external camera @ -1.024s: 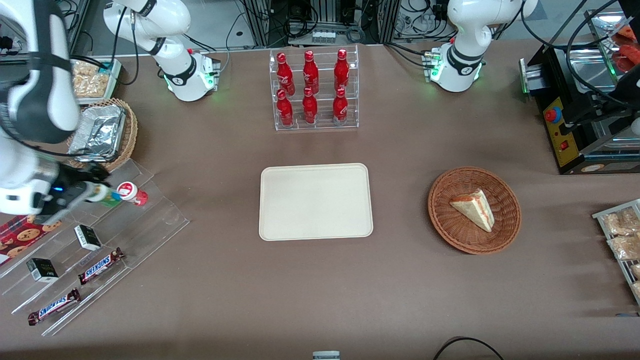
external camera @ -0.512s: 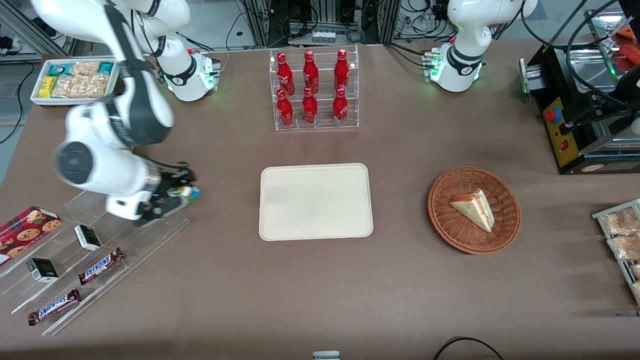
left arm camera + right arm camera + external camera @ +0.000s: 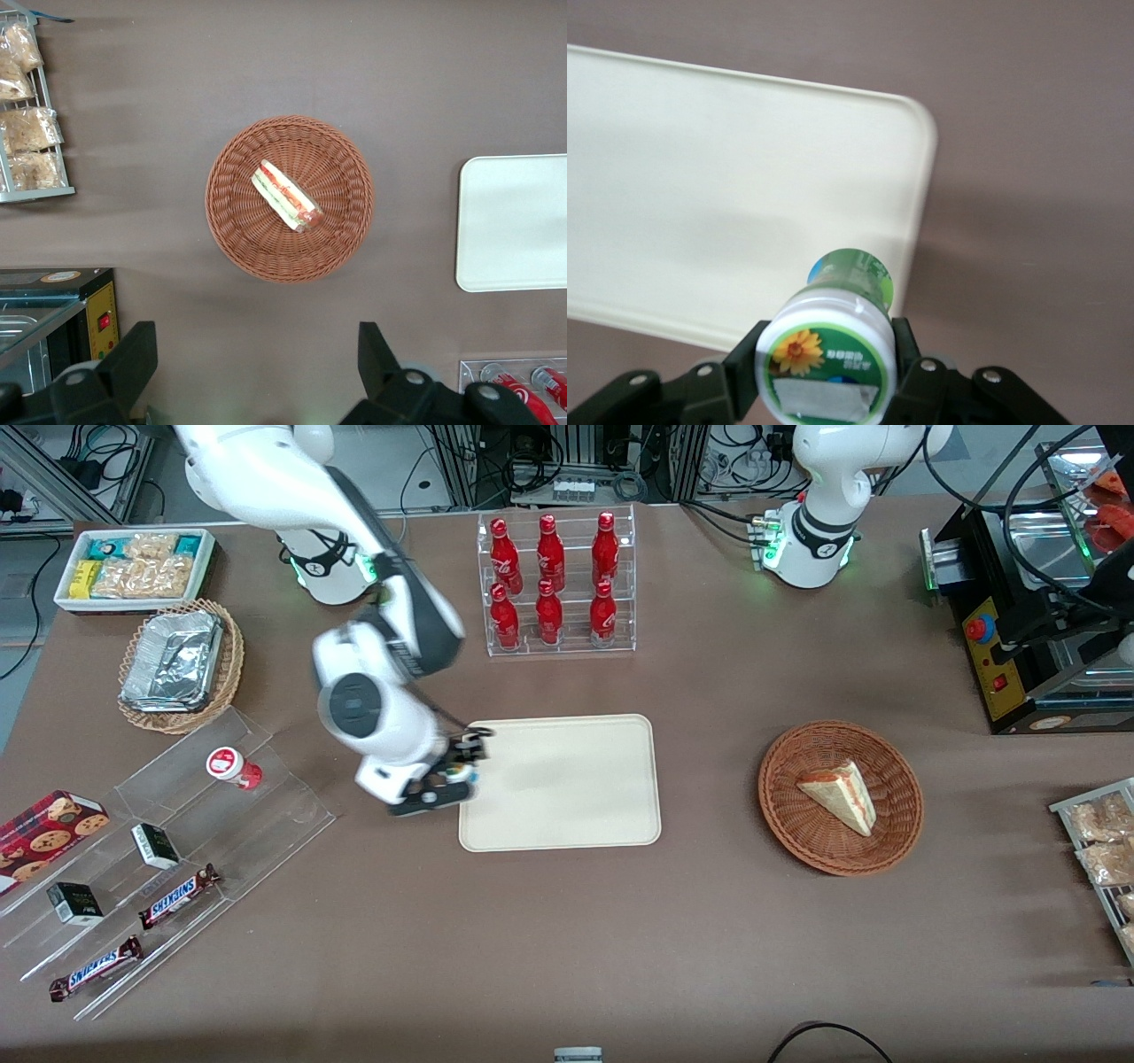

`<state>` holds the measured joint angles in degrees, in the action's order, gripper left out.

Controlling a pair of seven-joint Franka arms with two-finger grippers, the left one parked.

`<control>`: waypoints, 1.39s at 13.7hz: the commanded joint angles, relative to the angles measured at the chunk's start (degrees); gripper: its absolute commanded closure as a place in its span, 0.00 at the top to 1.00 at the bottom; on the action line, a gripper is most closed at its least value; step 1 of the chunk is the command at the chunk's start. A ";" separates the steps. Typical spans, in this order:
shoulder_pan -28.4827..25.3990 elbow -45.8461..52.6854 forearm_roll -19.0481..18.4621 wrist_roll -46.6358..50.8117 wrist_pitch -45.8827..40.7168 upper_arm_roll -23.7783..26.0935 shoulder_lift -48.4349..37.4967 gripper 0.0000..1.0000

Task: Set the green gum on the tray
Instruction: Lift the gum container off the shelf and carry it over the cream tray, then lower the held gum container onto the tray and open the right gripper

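My gripper (image 3: 454,771) is shut on the green gum (image 3: 830,350), a green canister with a white lid and a flower label. It holds the gum in the air over the edge of the cream tray (image 3: 567,797) that lies toward the working arm's end. In the front view the gum (image 3: 459,771) shows only as a small bit between the black fingers. The wrist view shows the tray (image 3: 700,195) under the canister, with its rounded corner close by. The tray also shows in the left wrist view (image 3: 518,221).
A red canister (image 3: 232,766) stands on the clear stepped display (image 3: 266,815) with candy bars and small boxes. A rack of red bottles (image 3: 554,584) stands farther from the camera than the tray. A wicker basket with a sandwich (image 3: 840,797) lies toward the parked arm's end.
The arm has carried the green gum from the stepped display across the table to the tray's edge. The red canister stayed on the display.
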<state>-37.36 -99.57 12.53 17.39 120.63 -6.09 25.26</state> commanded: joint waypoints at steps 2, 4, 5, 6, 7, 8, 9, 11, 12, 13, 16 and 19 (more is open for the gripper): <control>-4.64 12.10 1.10 10.62 -0.40 -0.77 9.62 0.00; -6.75 12.99 1.10 13.97 2.49 -0.77 11.21 0.00; -7.81 12.99 1.10 15.38 3.81 -0.77 11.92 0.00; -8.60 12.99 1.10 16.44 4.69 -0.77 12.53 0.00; -9.04 12.99 1.01 16.80 5.49 -0.77 13.06 0.00; -9.22 12.91 1.09 16.80 6.10 -0.77 13.50 0.00; -9.31 12.91 1.27 16.80 6.98 -0.77 14.03 0.00; -9.31 12.73 1.36 16.80 8.30 -0.77 14.56 0.00; -9.31 12.56 1.27 16.71 8.74 -0.77 14.82 0.00; -9.31 12.47 1.18 16.71 9.09 -0.77 15.08 0.00; -9.22 12.11 1.01 16.45 9.98 -0.77 15.79 0.00; -9.31 12.11 1.01 16.45 11.20 -0.77 16.75 0.00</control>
<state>-46.50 -88.72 12.53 33.80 130.66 -6.55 40.67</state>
